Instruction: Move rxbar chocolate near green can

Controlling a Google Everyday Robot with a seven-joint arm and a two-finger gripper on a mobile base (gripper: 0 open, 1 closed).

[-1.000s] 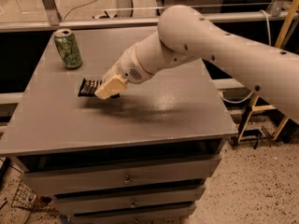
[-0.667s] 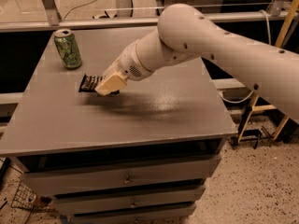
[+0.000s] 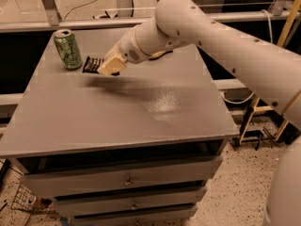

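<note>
Cream-coloured plastic marks the gripper (image 3: 106, 67), which hangs over the far left part of the table (image 3: 141, 126), not far from the far left corner. Its jaws are clamped on one end of the snack bar (image 3: 91, 64), and the black wrapper sticks out from the tip toward the left edge. A dark shadow lies on the tabletop just in front of the gripper. From that I judge the bar is held a little clear of the surface, though I cannot tell whether its free end touches the top.

The green can (image 3: 67, 49) stands upright just beside the bar, closer to the far left corner. A narrow strip of table shows between the two, so they are apart.

The white arm (image 3: 197, 27) runs back from the gripper along the far edge and off past the right edge. Something yellow (image 3: 162, 54) peeks out behind the forearm near the far edge; too little of it shows to name it. Drawers (image 3: 127, 180) sit under the front edge.

The carry looks all but finished, since the bar is already near the can. The step in hand is the set-down. The next move calls for a short, gentle descent until the bar lies flat, then a release. The gripper should then lift up and away toward the right edge, so that nothing brushes the can or drags the bar.
</note>
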